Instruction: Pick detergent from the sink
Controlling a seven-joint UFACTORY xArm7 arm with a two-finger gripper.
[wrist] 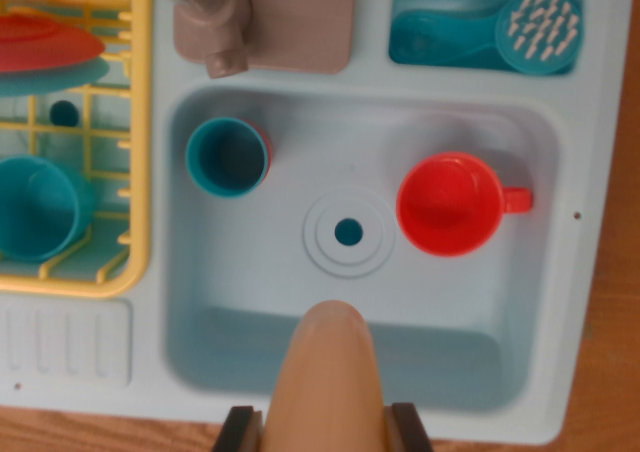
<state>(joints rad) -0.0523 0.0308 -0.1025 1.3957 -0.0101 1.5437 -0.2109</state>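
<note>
The gripper [325, 432] is at the bottom edge of the wrist view, w/ two dark fingers [237, 430] clamped on both sides of a tan rounded plastic bottle, the detergent [328, 377]. So the jaws are closed on it, no gap is visible. The bottle's long axis goes from the gripper up into the view, and its rounded end is over the near wall of the pale blue toy sink [520, 372], so it looks already lifted, approx. above the basin. I judge the next move is only to pull it away from the sink.

In the basin: a teal cup [227, 157] at upper left, a red mug w/ handle [450, 204] right of the drain [348, 233]. The yellow dish rack [140, 122] on the wrist view's left holds a teal bowl [40, 210] and red and teal plates [45, 47]
</note>
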